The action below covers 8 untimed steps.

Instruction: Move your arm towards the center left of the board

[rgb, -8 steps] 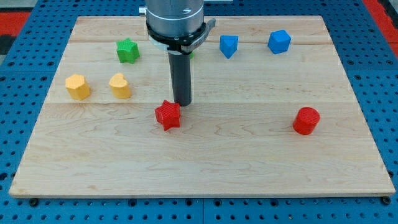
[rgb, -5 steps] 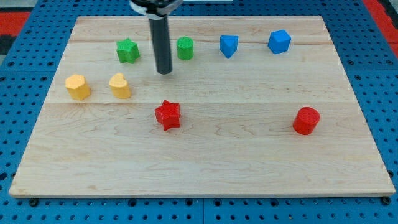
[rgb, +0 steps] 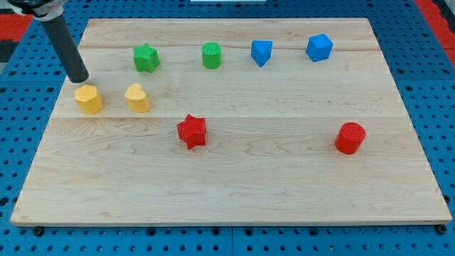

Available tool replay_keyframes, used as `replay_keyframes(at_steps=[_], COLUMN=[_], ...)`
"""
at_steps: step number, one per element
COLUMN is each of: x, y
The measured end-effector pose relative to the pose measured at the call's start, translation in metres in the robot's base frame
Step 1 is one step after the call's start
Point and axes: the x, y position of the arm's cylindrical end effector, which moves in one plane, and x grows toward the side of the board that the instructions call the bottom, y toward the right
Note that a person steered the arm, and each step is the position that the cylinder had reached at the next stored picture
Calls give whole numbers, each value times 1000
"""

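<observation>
My tip (rgb: pixel 79 80) rests on the wooden counter (rgb: pixel 234 192) near its left edge, a little above the middle of that edge. It is the bare end of one dark rod, with no parts to part or close, and it holds nothing. The rod leans up from it toward the view's top left corner. Eight blocks lie on the counter, two of each of four colours. Closest is the yellow hexagonal block (rgb: pixel 89 99), just below my tip and slightly to its right; I cannot tell whether they touch. The yellow heart block (rgb: pixel 137 97) sits a little farther right, at the same level as the first. Up and to the right of my tip is the green star block (rgb: pixel 146 57), and beyond it in the same row are the green cylinder block (rgb: pixel 211 55), a blue block (rgb: pixel 261 52) whose shape I cannot make out, and the blue cube block (rgb: pixel 319 47). The red star block (rgb: pixel 192 131) lies down and to the right of my tip, past the two yellow ones. The red cylinder block (rgb: pixel 350 138) is farthest, well apart from my tip, near the counter's right edge.
</observation>
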Motion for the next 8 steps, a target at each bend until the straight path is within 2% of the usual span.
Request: replay_keyframes(at_steps=[2, 4, 5, 6, 8], x=[27, 85, 87, 67, 63], y=[1, 8, 8, -42, 41])
